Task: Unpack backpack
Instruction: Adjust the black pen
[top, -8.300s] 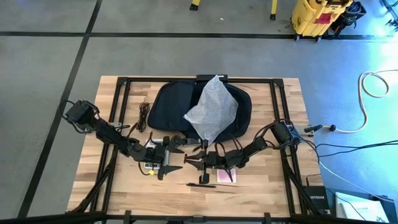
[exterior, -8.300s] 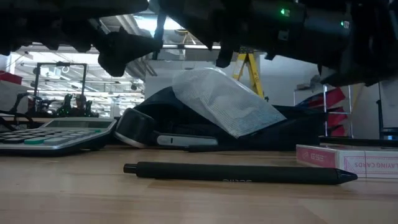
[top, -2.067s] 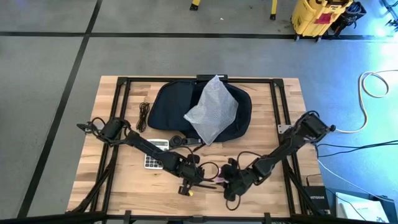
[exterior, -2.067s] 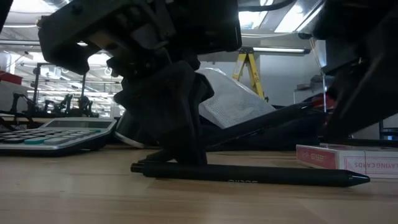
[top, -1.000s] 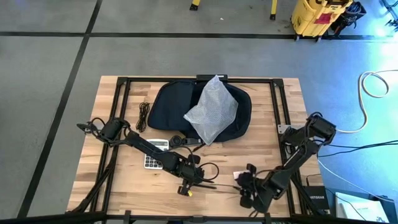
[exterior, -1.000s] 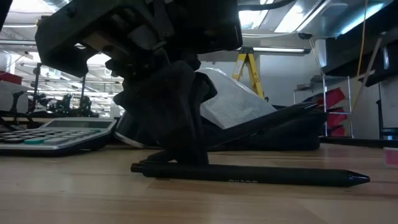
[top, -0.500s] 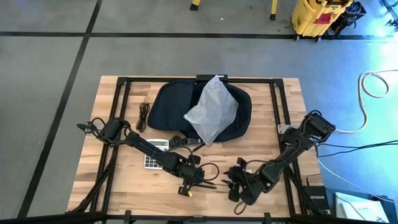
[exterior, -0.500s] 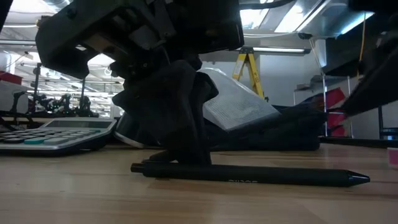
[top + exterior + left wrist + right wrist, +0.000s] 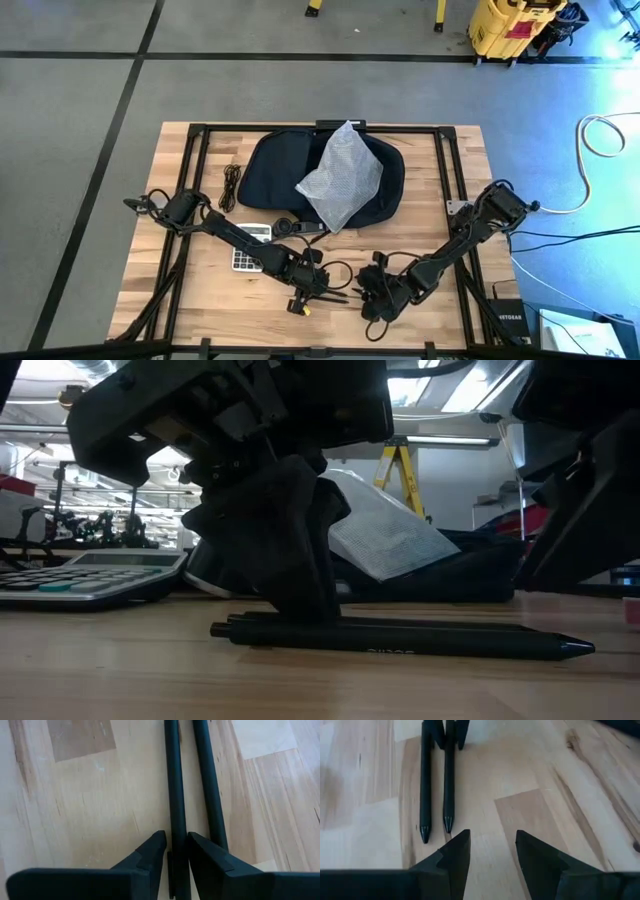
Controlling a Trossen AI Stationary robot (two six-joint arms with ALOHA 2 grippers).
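The dark backpack (image 9: 285,175) lies at the table's far middle, with a crinkly clear plastic bag (image 9: 340,178) resting on top of it. Two black pens (image 9: 172,795) (image 9: 207,785) lie side by side on the wood near the front edge. My left gripper (image 9: 175,851) (image 9: 318,290) points down, slightly open, with its fingers on either side of one pen's blunt end. My right gripper (image 9: 492,847) (image 9: 370,293) is open with nothing between its fingers. It hovers just beyond the pens' tips (image 9: 448,827). My left gripper's fingers (image 9: 150,847) come slanting down from above and stand along the two sides of one pen's blunt end (image 9: 173,837). That pen lies flat on the table. I cannot tell whether the fingers touch it.
A calculator (image 9: 243,260) lies under the left arm, and a black cord (image 9: 231,187) lies left of the backpack. A small dark rounded object (image 9: 286,226) sits at the backpack's near edge. The corner of a pink box (image 9: 632,610) shows at the low view's right edge.
My left gripper has opened a little without moving. The pen it held tilted, tip raised, has dropped flat onto the table beside the other pen. My right gripper has swung toward the table's left edge, up to the pens' tips, and now covers the pink box.
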